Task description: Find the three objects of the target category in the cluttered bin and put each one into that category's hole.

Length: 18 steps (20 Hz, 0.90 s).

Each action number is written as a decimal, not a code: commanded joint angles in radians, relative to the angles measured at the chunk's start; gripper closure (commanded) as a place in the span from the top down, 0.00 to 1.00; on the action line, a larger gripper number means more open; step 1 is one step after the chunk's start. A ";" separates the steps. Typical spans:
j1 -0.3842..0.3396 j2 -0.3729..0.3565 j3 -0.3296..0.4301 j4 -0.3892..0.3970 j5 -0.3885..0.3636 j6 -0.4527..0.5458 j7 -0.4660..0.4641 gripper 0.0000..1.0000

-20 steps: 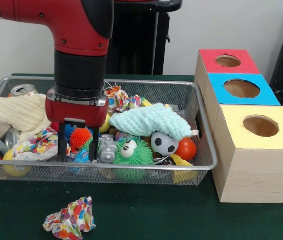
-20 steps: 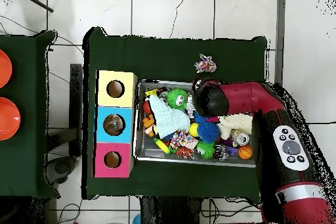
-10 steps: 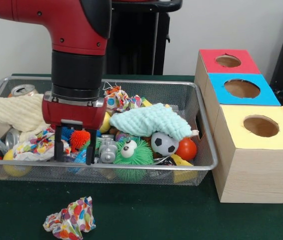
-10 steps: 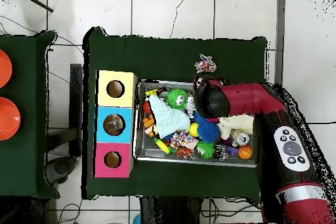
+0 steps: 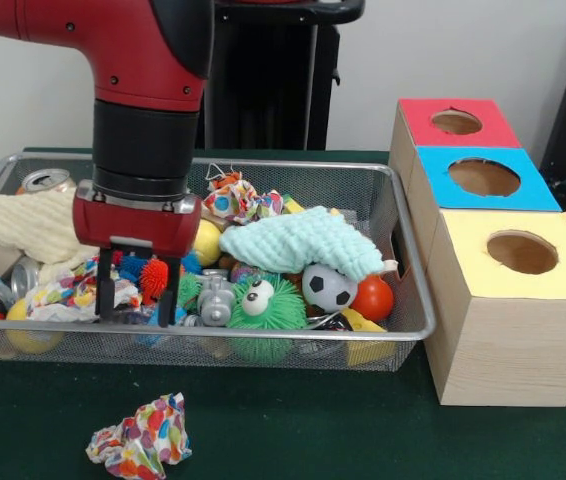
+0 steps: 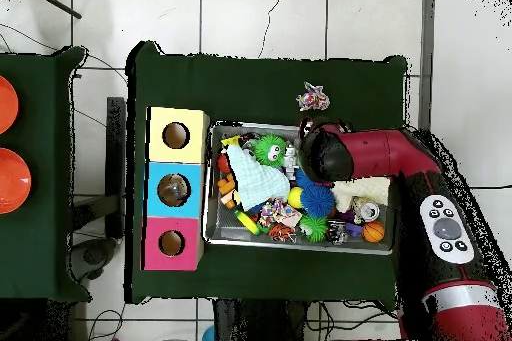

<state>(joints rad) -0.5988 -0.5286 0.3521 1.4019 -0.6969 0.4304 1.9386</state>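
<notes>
My gripper [image 5: 135, 300] hangs just above the wire bin's front rim, at its left, and is open. An orange spiky ball [image 5: 153, 277] shows between the fingers, and a crumpled colourful paper [image 5: 63, 295] lies behind the finger on the left in the front view. Another crumpled paper [image 5: 238, 198] lies at the back of the bin, and a third [image 5: 141, 437] is on the green table in front of the bin. In the overhead view the arm [image 6: 325, 155] covers the gripper. The red [image 5: 456, 122], blue [image 5: 484, 177] and yellow [image 5: 521, 252] holes are to the right of the bin.
The bin also holds a mint cloth [image 5: 298, 240], a green fuzzy toy [image 5: 263, 305], a soccer ball [image 5: 328, 287], a red ball [image 5: 373, 297], a grey toy [image 5: 215, 298], a cream cloth [image 5: 23, 222] and cans [image 5: 45, 180]. The boxes stand against the bin's right wall.
The gripper has shifted left along the front of the bin, away from the grey toy and toward the crumpled paper. It stayed open and low.
</notes>
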 commanded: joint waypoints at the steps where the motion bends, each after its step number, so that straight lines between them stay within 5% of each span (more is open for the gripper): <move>1: 0.005 0.030 -0.017 0.129 -0.015 -0.039 0.026 1.00; 18: 0.025 -0.010 -0.034 0.168 0.026 0.019 0.052 1.00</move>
<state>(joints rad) -0.5893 -0.5385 0.3384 1.4416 -0.6910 0.4302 1.9386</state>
